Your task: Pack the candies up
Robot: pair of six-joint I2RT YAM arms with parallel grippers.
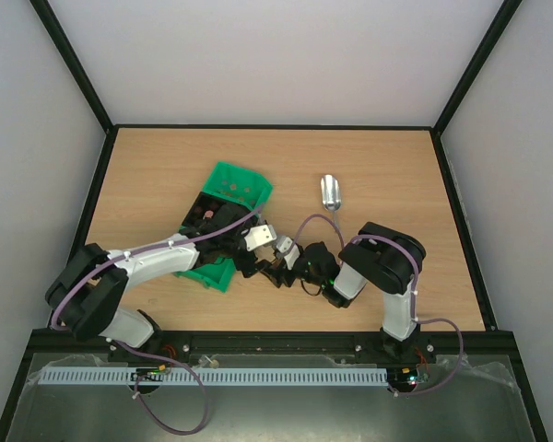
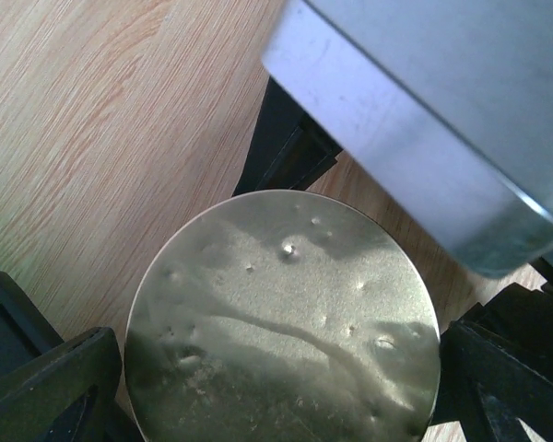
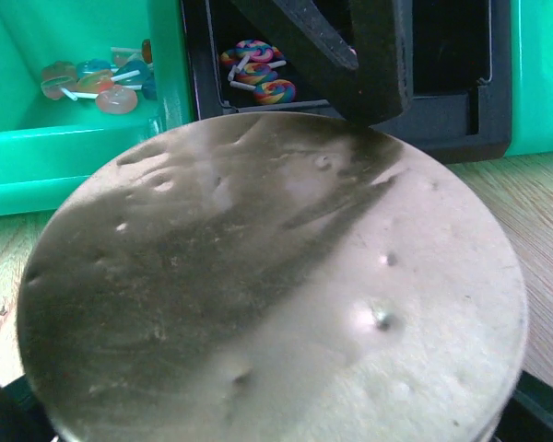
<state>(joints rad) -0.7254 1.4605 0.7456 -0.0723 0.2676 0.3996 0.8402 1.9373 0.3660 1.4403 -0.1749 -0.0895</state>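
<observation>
A round dimpled metal lid (image 2: 286, 313) of the small jar fills both wrist views, and the jar body beneath it is hidden. My right gripper (image 3: 276, 410) is shut on the jar, with only its finger tips (image 3: 544, 410) showing at the bottom corners. My left gripper (image 2: 281, 378) stands open, one dark finger (image 2: 55, 387) on each side of the lid. Both grippers meet right of the green bin (image 1: 235, 184). Candies (image 3: 97, 78) lie in the bin, and striped ones (image 3: 258, 74) sit in its black compartment. Most candies are hidden in the top view.
The silver metal scoop (image 1: 330, 191) lies on the wooden table (image 1: 387, 175) behind the right arm (image 1: 378, 262). A grey block of the right wrist (image 2: 424, 120) hangs over the lid. The left arm (image 1: 157, 262) stretches across the bin's near end.
</observation>
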